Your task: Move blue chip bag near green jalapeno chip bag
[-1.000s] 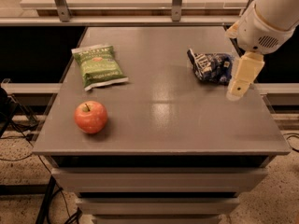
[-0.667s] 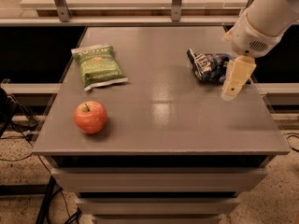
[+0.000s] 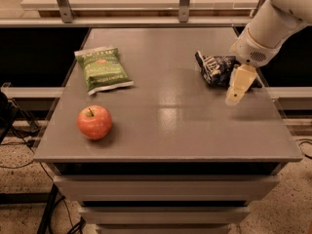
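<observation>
My arm slants in from 1 o'clock, cream hand (image 3: pixel 235 94) tilted down beside crumpled foil blue chip bag (image 3: pixel 217 68) at 2 o'clock, grip empty, open or closed I cannot tell, flat green jalapeno chip bag (image 3: pixel 102 69) at 10 o'clock

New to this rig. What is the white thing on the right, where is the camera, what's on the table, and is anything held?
One camera looks down on a grey table from its front side; its mounting is unknown. The white shape at upper right is the robot's single arm, ending in a pale gripper that hangs at the right edge of the blue chip bag. On the left lie the green jalapeno chip bag and a red apple. That blue bag lies on the table, not lifted; whether the gripper touches it I cannot tell.
</observation>
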Tool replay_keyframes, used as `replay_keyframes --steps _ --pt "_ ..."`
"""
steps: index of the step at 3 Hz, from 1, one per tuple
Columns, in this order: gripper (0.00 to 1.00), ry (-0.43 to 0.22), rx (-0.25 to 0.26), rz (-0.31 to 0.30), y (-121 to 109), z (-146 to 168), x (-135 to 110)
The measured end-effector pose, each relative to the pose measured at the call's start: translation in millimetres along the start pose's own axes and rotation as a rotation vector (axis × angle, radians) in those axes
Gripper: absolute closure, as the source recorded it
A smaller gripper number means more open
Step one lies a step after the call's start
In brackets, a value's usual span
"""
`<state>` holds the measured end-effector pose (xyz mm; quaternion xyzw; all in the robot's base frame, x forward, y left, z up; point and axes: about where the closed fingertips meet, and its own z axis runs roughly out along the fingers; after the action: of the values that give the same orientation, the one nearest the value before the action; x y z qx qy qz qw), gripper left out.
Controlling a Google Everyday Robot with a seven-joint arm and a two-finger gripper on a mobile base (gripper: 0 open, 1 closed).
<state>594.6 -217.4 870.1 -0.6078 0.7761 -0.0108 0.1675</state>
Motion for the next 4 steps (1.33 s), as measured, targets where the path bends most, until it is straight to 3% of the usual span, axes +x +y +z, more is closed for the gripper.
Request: replay_keyframes --steps 1,2,4 --pt "0.00 0.005 -0.025 0.017 -9 20 4" --pt "0.16 0.007 -0.041 0.023 -12 32 6" --pt "0.62 0.020 -0.065 0.024 -14 37 8"
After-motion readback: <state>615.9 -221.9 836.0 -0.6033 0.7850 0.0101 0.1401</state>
